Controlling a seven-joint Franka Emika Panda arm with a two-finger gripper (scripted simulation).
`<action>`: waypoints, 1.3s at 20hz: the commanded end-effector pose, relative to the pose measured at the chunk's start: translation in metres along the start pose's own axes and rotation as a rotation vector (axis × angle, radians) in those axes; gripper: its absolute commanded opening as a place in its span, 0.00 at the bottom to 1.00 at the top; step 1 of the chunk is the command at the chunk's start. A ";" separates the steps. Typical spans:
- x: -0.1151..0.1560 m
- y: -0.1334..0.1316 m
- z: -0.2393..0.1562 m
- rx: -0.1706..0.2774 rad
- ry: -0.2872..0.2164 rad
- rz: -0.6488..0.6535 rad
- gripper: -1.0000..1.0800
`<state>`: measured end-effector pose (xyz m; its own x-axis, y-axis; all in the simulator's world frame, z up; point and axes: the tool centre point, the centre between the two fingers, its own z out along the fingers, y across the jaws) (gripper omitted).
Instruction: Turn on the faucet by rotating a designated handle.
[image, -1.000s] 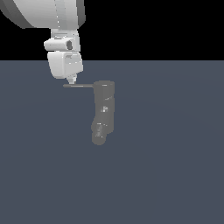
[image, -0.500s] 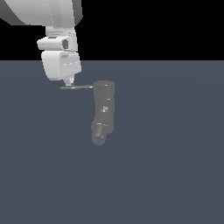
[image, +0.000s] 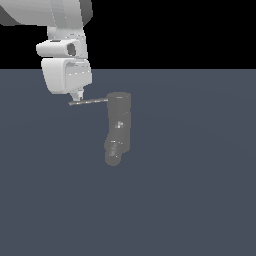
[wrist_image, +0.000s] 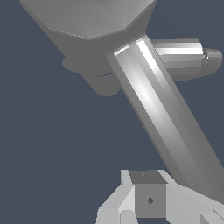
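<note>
1. The faucet (image: 119, 127) is a dull-grey upright cylinder with a flat top, standing on the dark blue-grey bench (image: 200, 190) a little to the exterior view's left of the middle, nearer the far edge than the near one.
2. Its bent, rounded spout end (image: 113, 154) points down and toward the near edge.
3. The handle (image: 89, 102) is 1 thin dark-grey rod projecting from the faucet's top toward the exterior view's left, close to level.
4. The white arm (image: 65, 55) comes down from the far left corner of the exterior view.
5. The gripper (image: 76, 96) sits just above the handle's free end; whether it touches the rod cannot be told.
6. In the wrist view the handle (wrist_image: 166, 118) runs diagonally past 1 pale fingertip (wrist_image: 146, 197), with the faucet (wrist_image: 94, 39) beyond it.
7. Whether the jaws are apart or closed cannot be told from either view.
</note>
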<state>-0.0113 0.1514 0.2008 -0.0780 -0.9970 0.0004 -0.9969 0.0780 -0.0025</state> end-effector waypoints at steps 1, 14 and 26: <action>-0.005 0.011 0.000 -0.003 0.000 -0.009 0.00; 0.014 0.033 0.000 -0.001 -0.001 -0.002 0.00; 0.039 0.060 0.000 -0.002 0.000 -0.005 0.00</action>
<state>-0.0697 0.1238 0.2009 -0.0673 -0.9977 -0.0023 -0.9977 0.0673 -0.0024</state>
